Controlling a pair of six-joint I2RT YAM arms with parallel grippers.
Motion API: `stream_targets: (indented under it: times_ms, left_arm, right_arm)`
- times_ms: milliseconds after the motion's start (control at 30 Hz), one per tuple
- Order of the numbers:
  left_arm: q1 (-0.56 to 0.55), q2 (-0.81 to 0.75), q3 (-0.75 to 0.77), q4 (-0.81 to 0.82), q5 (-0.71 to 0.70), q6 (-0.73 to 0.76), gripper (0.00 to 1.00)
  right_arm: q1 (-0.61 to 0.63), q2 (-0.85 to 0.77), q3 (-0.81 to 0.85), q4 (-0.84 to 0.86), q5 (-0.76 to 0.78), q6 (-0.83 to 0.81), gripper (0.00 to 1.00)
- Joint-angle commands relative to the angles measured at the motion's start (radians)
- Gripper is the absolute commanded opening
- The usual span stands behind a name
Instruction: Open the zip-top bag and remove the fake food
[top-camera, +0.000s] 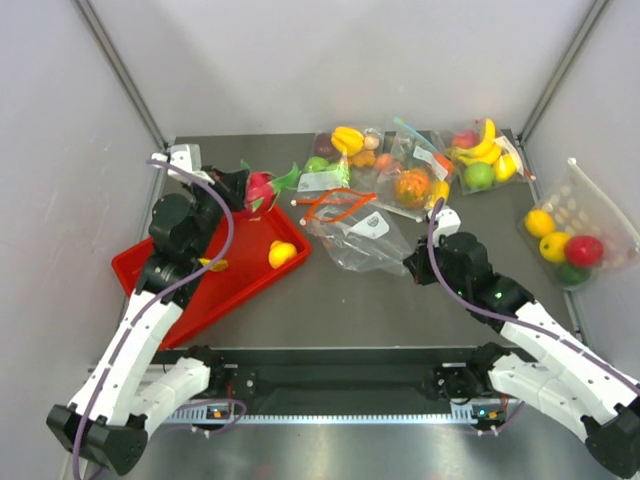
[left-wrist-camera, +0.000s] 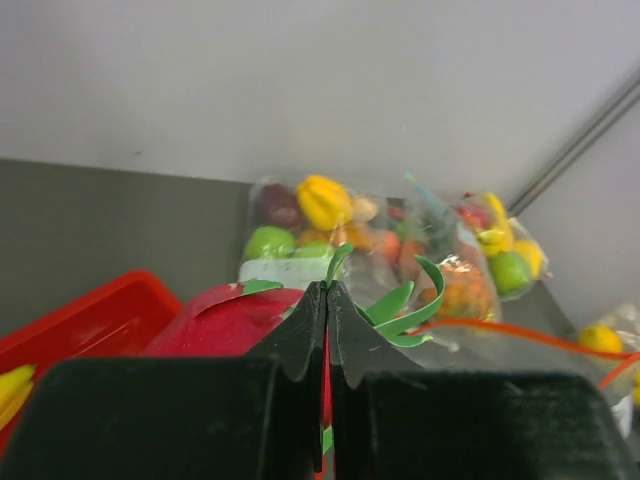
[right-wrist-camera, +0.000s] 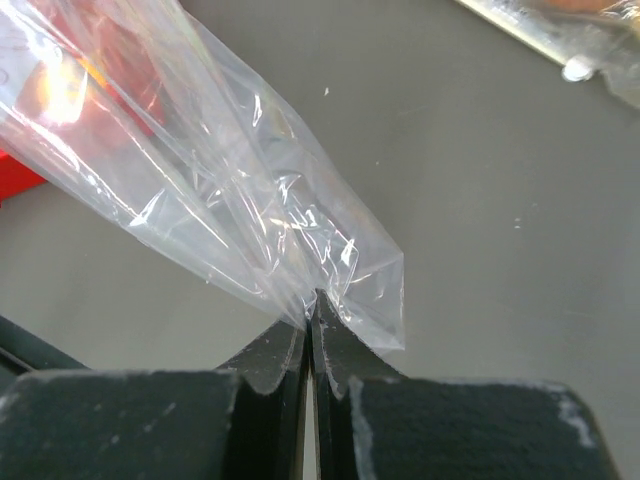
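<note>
Worktop (top-camera: 330, 300): crowded at the back, open room in the middle. Red tray (top-camera: 245, 278) on the left holds a yellow fruit (top-camera: 282, 253). The bag (top-camera: 352, 235) lies slack at centre and looks empty, its corner pinched tight in the right claw (right-wrist-camera: 312, 310). The left claw (left-wrist-camera: 325, 300) clamps the dragon fruit (left-wrist-camera: 225, 315) by the tray's far rim. That's likely the last fruit out. Next: swing inward past the rim, lower, let go.

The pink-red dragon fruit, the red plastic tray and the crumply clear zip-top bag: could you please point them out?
pink-red dragon fruit (top-camera: 259, 187): top view, body.
red plastic tray (top-camera: 250, 265): top view, bare floor.
crumply clear zip-top bag (top-camera: 355, 245): top view, clear middle.
</note>
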Motion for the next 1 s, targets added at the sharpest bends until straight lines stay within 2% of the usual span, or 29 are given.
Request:
stream_targets:
  times_ms: [0, 167, 400, 500, 567, 667, 700, 767, 800, 833, 900, 933, 967]
  left_arm:
    - [0.005, -0.076, -0.039, -0.111, -0.116, 0.063, 0.0]
    - [0.008, -0.093, -0.098, -0.206, -0.154, 0.088, 0.0]
    - [0.063, -0.03, -0.195, -0.151, -0.165, 0.083, 0.0]
    - [0.084, 0.004, -0.206, -0.119, -0.171, 0.072, 0.0]
    - [0.092, 0.036, -0.207, -0.117, -0.192, 0.075, 0.0]
    - [0.101, 0.077, -0.207, -0.123, -0.228, 0.077, 0.0]
    - [0.101, 0.084, -0.209, -0.122, -0.232, 0.074, 0.0]
    - [0.103, 0.099, -0.209, -0.126, -0.229, 0.075, 0.16]
    - [0.103, 0.1, -0.209, -0.128, -0.231, 0.074, 0.25]
    - [0.103, 0.099, -0.209, -0.131, -0.231, 0.072, 0.46]
    - [0.103, 0.091, -0.206, -0.134, -0.232, 0.074, 0.56]
    - [0.103, 0.084, -0.203, -0.143, -0.232, 0.074, 0.9]
    - [0.103, 0.081, -0.189, -0.151, -0.231, 0.074, 0.99]
  right_arm:
    - [-0.012, -0.034, 0.09, -0.084, 0.037, -0.017, 0.0]
    - [-0.01, -0.058, 0.12, -0.189, 0.007, -0.016, 0.0]
    - [-0.012, -0.094, 0.122, -0.275, -0.044, 0.001, 0.0]
    - [-0.01, -0.097, 0.12, -0.312, -0.036, 0.01, 0.04]
    - [-0.012, -0.089, 0.119, -0.322, -0.024, 0.014, 0.09]
    - [-0.012, -0.08, 0.119, -0.318, -0.021, 0.015, 0.23]
    - [-0.012, -0.078, 0.12, -0.318, -0.019, 0.014, 0.33]
    - [-0.012, -0.072, 0.123, -0.316, -0.012, 0.015, 0.47]
    - [-0.012, -0.068, 0.127, -0.315, -0.009, 0.015, 0.58]
    - [-0.012, -0.066, 0.128, -0.315, -0.006, 0.012, 0.64]
    - [-0.012, -0.059, 0.137, -0.315, 0.007, 0.012, 0.82]
    - [-0.012, -0.055, 0.14, -0.316, 0.011, 0.012, 0.85]
    - [-0.012, -0.052, 0.151, -0.321, 0.022, 0.01, 0.88]
